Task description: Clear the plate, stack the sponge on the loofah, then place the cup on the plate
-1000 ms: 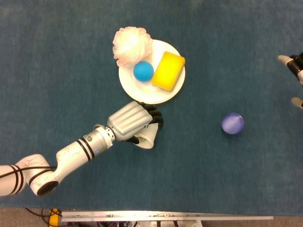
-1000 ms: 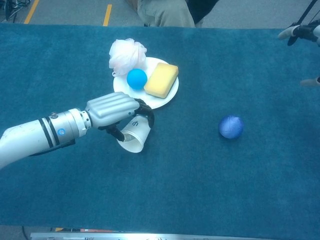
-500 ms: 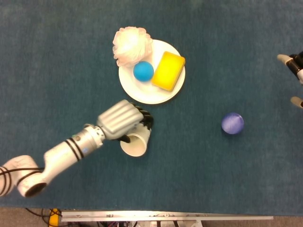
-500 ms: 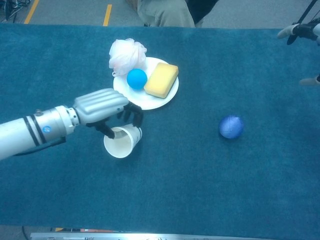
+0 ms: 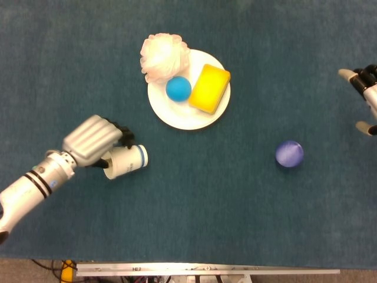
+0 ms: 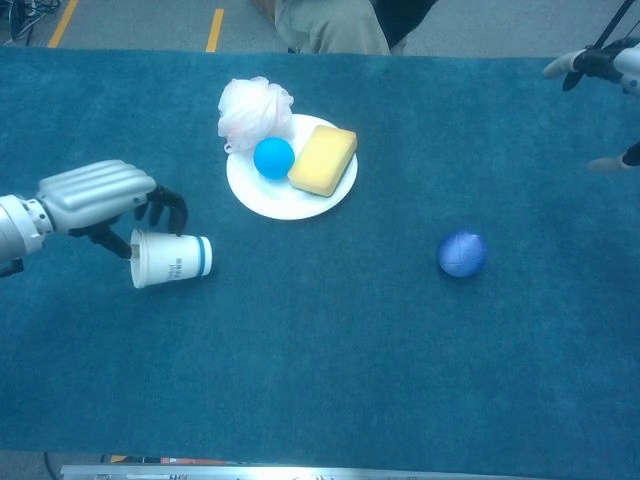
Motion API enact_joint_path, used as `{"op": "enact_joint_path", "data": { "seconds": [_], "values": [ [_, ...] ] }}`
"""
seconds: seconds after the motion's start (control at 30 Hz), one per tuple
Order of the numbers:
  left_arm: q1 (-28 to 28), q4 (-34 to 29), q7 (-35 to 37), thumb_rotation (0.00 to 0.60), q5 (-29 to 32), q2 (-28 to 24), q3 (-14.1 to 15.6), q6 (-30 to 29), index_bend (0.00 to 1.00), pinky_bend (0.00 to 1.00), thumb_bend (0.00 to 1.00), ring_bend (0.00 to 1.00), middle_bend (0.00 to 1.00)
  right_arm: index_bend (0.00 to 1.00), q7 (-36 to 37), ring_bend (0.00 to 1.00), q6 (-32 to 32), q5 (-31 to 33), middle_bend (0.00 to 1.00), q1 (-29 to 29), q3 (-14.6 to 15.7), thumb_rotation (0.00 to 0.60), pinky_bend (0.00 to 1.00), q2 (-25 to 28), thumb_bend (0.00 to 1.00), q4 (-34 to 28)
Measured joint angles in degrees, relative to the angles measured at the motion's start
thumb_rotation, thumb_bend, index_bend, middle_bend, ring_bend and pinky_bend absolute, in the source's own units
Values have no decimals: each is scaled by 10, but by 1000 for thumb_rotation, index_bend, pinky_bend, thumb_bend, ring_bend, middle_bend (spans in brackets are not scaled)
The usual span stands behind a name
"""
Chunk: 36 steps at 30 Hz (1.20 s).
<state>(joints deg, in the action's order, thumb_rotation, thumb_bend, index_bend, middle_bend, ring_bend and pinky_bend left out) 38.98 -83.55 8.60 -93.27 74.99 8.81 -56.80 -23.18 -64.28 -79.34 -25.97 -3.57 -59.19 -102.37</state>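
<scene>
Since a second ago we have carried the cup (image 5: 125,161) leftward, away from the plate (image 5: 177,115). From the head, our left hand (image 5: 93,140) grasps it on its side, freeing room; loofah (image 5: 162,55), sponge (image 5: 209,88) and blue ball (image 5: 178,88) occupy the plate. From the chest, our right hand (image 6: 600,70) hangs spread, empty; a purple ball (image 6: 461,253) lies apart.

The plate (image 5: 177,115) is crowded by a loofah (image 5: 162,56), a blue ball (image 5: 178,88) and a yellow sponge (image 5: 209,88). Open worktop (image 5: 224,218) is left along the near edge, with a purple ball (image 5: 289,154) farther back to the right.
</scene>
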Motion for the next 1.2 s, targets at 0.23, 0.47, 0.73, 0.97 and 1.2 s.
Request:
{"op": "enact_joint_path", "data": {
  "seconds": [0.23,0.47,0.73,0.97,1.2],
  "values": [
    [-8,19,13,600,2,-6,-2,-1,403,476,407,438,438,192,-7,244,-1,2,314,1,-1,600,403,0,0,-6],
    [-5,6,-11,600,14,-21,-1,30,144,282,407,155,190,192,-6,244,-3,2,315,3,-1,600,403,2,0,-8],
    [-1,-36,-62,600,56,-60,-13,63,68,256,407,107,124,192,-2,244,-4,-1,315,3,-2,600,403,2,0,-7],
    [-3,-63,-92,600,78,-84,-22,72,43,242,407,93,93,192,1,244,-6,-3,315,5,-2,600,403,3,0,-8],
    [-3,-73,-144,600,102,-83,-25,90,0,166,406,1,0,192,1,244,-6,-6,315,6,-1,600,403,3,0,-9]
  ]
}}
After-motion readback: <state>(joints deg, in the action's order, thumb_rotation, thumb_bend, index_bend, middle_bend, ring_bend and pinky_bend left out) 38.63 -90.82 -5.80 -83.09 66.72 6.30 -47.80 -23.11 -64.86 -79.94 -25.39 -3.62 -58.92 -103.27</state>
